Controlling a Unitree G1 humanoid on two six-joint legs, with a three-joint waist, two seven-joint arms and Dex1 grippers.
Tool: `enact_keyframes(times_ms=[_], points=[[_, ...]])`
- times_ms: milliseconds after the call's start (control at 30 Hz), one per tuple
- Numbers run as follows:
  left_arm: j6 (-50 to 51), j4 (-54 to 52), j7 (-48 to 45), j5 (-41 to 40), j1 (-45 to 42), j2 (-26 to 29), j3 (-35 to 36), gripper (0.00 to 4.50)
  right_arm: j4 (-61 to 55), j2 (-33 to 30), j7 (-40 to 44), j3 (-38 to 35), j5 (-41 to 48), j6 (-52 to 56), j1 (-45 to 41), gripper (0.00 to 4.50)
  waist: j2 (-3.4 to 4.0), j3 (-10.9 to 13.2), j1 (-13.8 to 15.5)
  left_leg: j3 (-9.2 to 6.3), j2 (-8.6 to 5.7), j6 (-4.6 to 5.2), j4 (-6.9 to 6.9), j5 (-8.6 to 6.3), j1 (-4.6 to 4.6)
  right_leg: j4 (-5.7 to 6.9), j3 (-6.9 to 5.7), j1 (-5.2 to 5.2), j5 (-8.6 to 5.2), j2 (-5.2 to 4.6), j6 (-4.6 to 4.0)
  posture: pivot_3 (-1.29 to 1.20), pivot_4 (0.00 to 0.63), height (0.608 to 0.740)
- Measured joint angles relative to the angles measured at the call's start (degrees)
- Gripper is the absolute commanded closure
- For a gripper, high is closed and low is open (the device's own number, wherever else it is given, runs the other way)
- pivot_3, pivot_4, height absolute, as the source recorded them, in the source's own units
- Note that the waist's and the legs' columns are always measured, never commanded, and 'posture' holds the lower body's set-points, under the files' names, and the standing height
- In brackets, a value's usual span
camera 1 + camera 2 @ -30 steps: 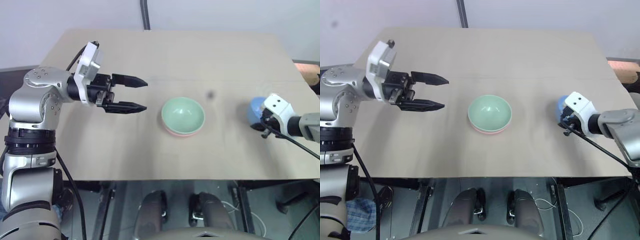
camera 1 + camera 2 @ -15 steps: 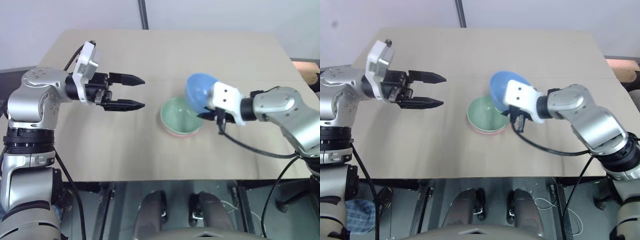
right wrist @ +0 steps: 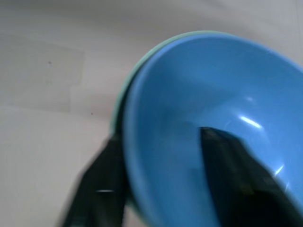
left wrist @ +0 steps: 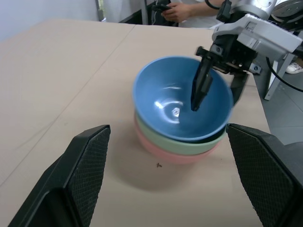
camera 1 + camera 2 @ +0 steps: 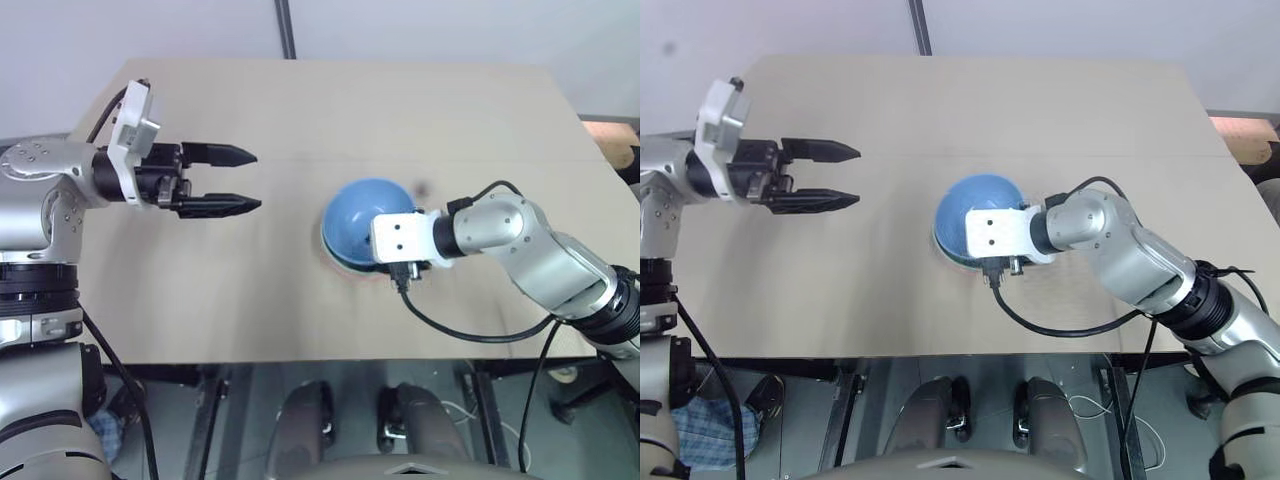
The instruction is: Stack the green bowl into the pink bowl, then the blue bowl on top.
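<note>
The small round sky-blue plastic bowl sits nested in the pale mint-green plastic bowl, itself inside the salmon-pink plastic bowl, mid-table. The right gripper straddles the blue rim, fingers parted, one inside, one outside. The left gripper hangs spread wide, empty. Judged light, rigid, slick; the thin rim is the only practical hold.

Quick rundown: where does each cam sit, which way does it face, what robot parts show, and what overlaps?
Left eye: head, looking forward and down at the table; both arms, left end effector.
Right eye: same head, same scene, shifted sideways.
Left wrist: looks along its own fingers at the blue bowl atop the green bowl and pink bowl; right end effector straddles the blue rim.
Right wrist: close on the blue bowl, one finger inside.
Shared: the bowl stack.
</note>
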Motion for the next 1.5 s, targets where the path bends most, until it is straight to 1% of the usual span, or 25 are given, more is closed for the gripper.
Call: enact_keyframes(times_ms=[133, 333, 533, 600, 667, 767, 800, 933, 1033, 1167, 1300, 1500], points=[[-0.01, -0.06, -0.06, 0.04, 0.36, 0.49, 0.00, 0.35, 0.01, 0.06, 0.82, -2.05, 0.38, 1.16, -0.01, 2.01, 0.00, 0.00, 0.05, 0.00, 0.00, 0.00, 0.00, 0.00, -0.01, -0.01, 0.00, 0.00, 0.02, 0.00, -0.03, 0.00, 0.150, 0.739], [-0.68, 1.29, -0.04, 0.61, -0.51, 0.49, 0.00, 0.35, -0.30, -2.37, 2.80, -8.45, 3.54, 4.92, -0.01, 2.01, 0.00, 0.00, 0.04, 0.00, -0.01, 0.00, 0.00, 0.00, 0.00, -0.01, -0.01, 0.00, 0.02, 0.00, -0.03, 0.00, 0.150, 0.739], [-1.55, 2.51, -0.85, 0.96, -0.68, 0.50, -0.10, 0.35, -2.94, -5.55, 4.75, -21.07, 12.69, 14.00, 0.51, 2.01, 0.00, 0.00, 0.06, 0.00, 0.00, 0.00, -0.02, 0.00, 0.00, -0.03, -0.01, 0.00, 0.05, 0.00, -0.08, 0.00, 0.150, 0.739], [-1.78, 2.93, -1.25, 1.42, -0.70, 0.56, -0.11, 0.35, -2.96, -7.83, 4.67, -24.91, 14.43, 15.64, 2.30, 2.01, -0.01, 0.00, 0.17, 0.00, -0.01, 0.01, -0.02, -0.01, 0.00, -0.04, -0.02, 0.02, 0.05, -0.01, -0.08, 0.00, 0.150, 0.739], [-2.01, 3.27, -1.43, 1.80, -0.76, 0.64, -0.14, 0.35, -2.97, -9.40, 4.62, -26.64, 15.39, 16.39, 4.72, 2.01, -0.02, -0.01, 0.18, -0.01, -0.01, 0.01, -0.02, -0.01, -0.01, -0.05, -0.02, 0.02, 0.04, -0.02, -0.06, 0.00, 0.150, 0.739], [-2.22, 3.89, -1.64, 1.92, -0.92, 0.77, -0.15, 0.35, -2.40, -13.56, 4.69, -31.16, 17.04, 17.09, 12.93, 2.01, -0.02, 0.00, 0.32, -0.01, -0.02, 0.03, -0.02, -0.02, -0.02, -0.06, -0.03, 0.02, 0.02, -0.05, -0.04, 0.00, 0.150, 0.739], [-2.22, 3.97, -1.67, 1.93, -0.91, 0.78, -0.14, 0.35, -2.33, -13.95, 4.68, -31.86, 17.24, 17.09, 13.99, 2.01, -0.01, 0.00, 0.29, -0.01, -0.02, 0.03, -0.03, -0.02, -0.02, -0.06, -0.03, 0.02, 0.02, -0.04, -0.04, 0.00, 0.150, 0.739], [-2.25, 4.25, -1.28, 3.00, -0.96, 0.76, -0.22, 0.35, 0.02, -15.40, 3.63, -38.29, 17.84, 12.51, 23.18, 2.01, -0.02, 0.00, 0.01, 0.01, -0.01, 0.03, -0.04, -0.02, 0.02, -0.05, 0.00, 0.02, -0.01, -0.02, 0.02, 0.00, 0.150, 0.739], [-2.44, 4.28, -0.84, 3.63, -0.87, 0.85, -0.22, 0.35, 2.41, -15.17, 3.38, -41.10, 18.13, 8.33, 26.87, 2.01, -0.01, 0.00, 0.02, 0.02, -0.01, 0.03, -0.04, -0.02, 0.03, -0.04, 0.02, 0.02, -0.02, -0.02, 0.03, 0.00, 0.150, 0.739], [-5.05, 4.35, 1.04, 6.21, 1.36, 1.02, -0.18, 0.35, 6.79, -13.92, 5.45, -47.30, 20.17, 0.09, 31.65, 2.01, -0.02, 0.00, 0.15, 0.01, -0.01, 0.03, -0.04, -0.02, 0.02, -0.06, 0.01, 0.03, -0.02, -0.02, 0.04, 0.00, 0.150, 0.739], [-5.86, 4.34, 1.78, 6.46, 1.83, 1.01, -0.04, 0.35, 10.37, -13.87, 7.23, -49.47, 21.22, -5.29, 33.33, 2.01, -0.02, 0.00, 0.17, 0.01, -0.01, 0.03, -0.03, -0.02, 0.04, -0.04, 0.01, 0.04, -0.02, -0.02, 0.04, 0.00, 0.150, 0.739], [-6.05, 4.01, 3.51, 6.34, 3.05, 1.02, 0.22, 0.35, 13.56, -13.46, 9.10, -51.70, 24.11, -9.78, 33.39, 2.01, -0.02, 0.01, 0.12, 0.02, 0.00, 0.03, -0.03, -0.02, 0.04, -0.04, 0.02, 0.04, -0.02, -0.02, 0.04, 0.00, 0.150, 0.739]])
